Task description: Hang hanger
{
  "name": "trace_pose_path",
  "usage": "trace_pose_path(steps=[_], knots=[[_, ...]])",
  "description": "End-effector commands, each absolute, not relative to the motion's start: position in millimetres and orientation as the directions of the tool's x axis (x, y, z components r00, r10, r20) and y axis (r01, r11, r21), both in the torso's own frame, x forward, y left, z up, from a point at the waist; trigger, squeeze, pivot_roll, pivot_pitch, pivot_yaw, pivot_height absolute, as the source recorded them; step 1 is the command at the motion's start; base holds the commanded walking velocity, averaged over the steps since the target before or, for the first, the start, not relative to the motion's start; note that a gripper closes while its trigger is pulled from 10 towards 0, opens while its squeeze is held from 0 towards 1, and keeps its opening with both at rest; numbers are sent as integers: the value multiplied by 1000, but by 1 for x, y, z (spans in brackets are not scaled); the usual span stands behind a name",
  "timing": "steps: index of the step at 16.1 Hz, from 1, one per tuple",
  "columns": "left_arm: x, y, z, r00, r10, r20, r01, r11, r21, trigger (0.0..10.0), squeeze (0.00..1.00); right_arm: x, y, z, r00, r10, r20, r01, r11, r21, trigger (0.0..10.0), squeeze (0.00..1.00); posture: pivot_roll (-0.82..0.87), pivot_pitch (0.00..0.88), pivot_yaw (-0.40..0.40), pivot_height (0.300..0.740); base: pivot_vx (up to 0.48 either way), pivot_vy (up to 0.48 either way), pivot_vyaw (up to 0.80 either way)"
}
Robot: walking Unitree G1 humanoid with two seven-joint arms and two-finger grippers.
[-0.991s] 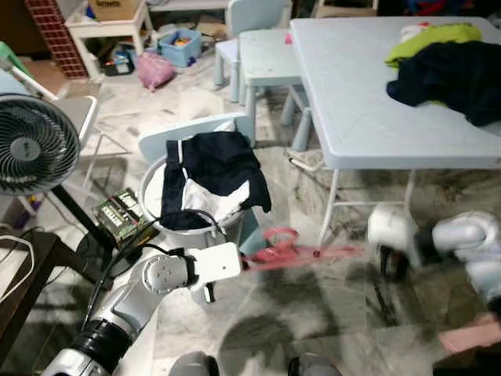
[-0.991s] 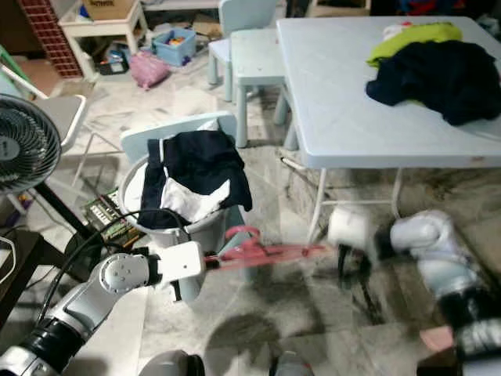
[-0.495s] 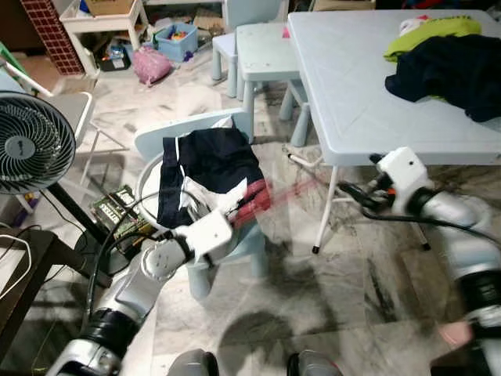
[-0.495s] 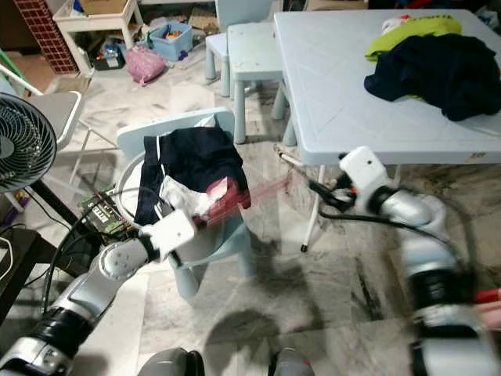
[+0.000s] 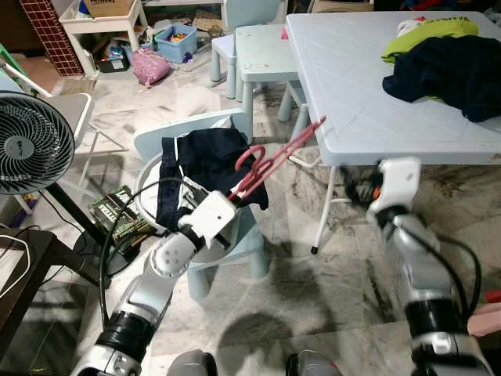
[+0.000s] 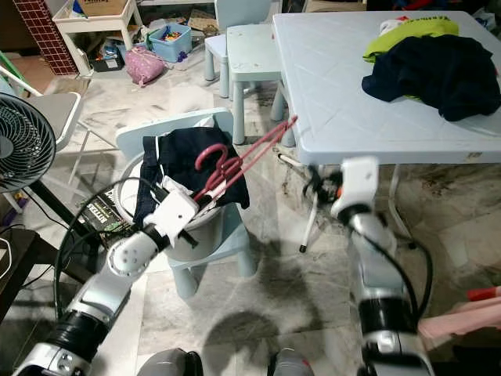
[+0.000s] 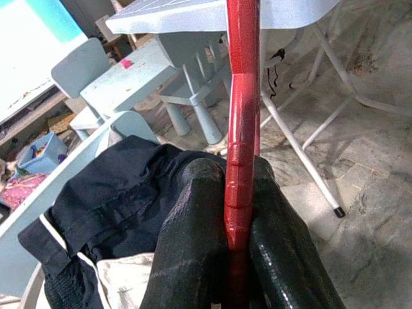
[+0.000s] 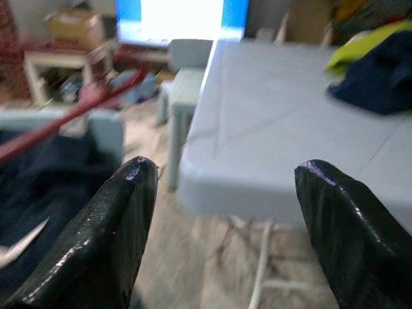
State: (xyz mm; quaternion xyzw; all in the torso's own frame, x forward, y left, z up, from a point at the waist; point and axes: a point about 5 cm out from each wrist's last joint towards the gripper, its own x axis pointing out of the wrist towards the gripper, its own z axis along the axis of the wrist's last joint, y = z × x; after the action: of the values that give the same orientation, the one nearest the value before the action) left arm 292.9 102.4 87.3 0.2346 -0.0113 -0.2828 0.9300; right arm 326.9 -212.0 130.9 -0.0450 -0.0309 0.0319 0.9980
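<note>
The left gripper (image 7: pixel 239 248) is clamping its two black fingers tightly on the red hanger (image 5: pixel 270 162), gripping the straight bar near one end. It is holding the hanger up in the air above the small light-blue chair (image 5: pixel 196 135) on the left of the scene, and the hanger is slanting up and to the right, its far tip reaching toward the near left corner of the pale bench (image 5: pixel 356 86). The hook end is curling just above the dark clothes (image 5: pixel 207 160) draped over the chair and the round basket (image 5: pixel 149 184) on its seat.

The right gripper (image 8: pixel 222 225) is hovering near the bench's left edge, its fingers spread wide apart and holding nothing. In the right wrist view the hanger's red bar is crossing the far background, well apart from those fingers.

As a judgement, the pick-up part looks done: the hanger is lifted and firmly held. The hanging itself is still to come. No rail, rod or hook to take the hanger can be made out, so the robot probably has yet to carry it to such a place and set the hook over it. More clothes (image 5: pixel 446 66) are lying on the bench's far right.
</note>
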Motion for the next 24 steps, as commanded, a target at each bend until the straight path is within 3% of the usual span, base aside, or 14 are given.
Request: trace_pose_path(steps=[1, 2, 4, 5, 6, 24], knots=[[292, 101, 91, 843, -530, -95, 512, 735, 444, 10000, 0, 330, -217, 139, 996, 17, 86, -9, 996, -91, 10000, 0, -17, 44, 10, 740, 0, 0, 0], [292, 101, 92, 844, -528, -93, 510, 739, 439, 10000, 0, 331, -219, 140, 995, -1, 97, 6, 999, -50, 0, 0, -16, 46, 7, 740, 0, 0, 0], [292, 100, 92, 846, -526, -89, 508, 744, 434, 10000, 0, 331, -221, 140, 996, -8, 86, 9, 1000, -12, 0, 0, -16, 46, 7, 740, 0, 0, 0], [291, 99, 92, 846, -527, -83, 508, 748, 428, 10000, 0, 332, -220, 138, 997, -3, 73, 5, 999, -36, 2863, 0, -16, 46, 7, 740, 0, 0, 0], [291, 98, 93, 845, -528, -85, 509, 747, 428, 10000, 0, 332, -218, 138, 997, -6, 71, 10, 999, -47, 10000, 0, -18, 51, 9, 740, 0, 0, 0], [287, 87, 94, 829, -554, -79, 536, 747, 392, 10000, 0, 327, -210, 126, 999, 29, 34, -27, 999, -46, 10000, 0, -18, 56, 12, 740, 0, 0, 0]])
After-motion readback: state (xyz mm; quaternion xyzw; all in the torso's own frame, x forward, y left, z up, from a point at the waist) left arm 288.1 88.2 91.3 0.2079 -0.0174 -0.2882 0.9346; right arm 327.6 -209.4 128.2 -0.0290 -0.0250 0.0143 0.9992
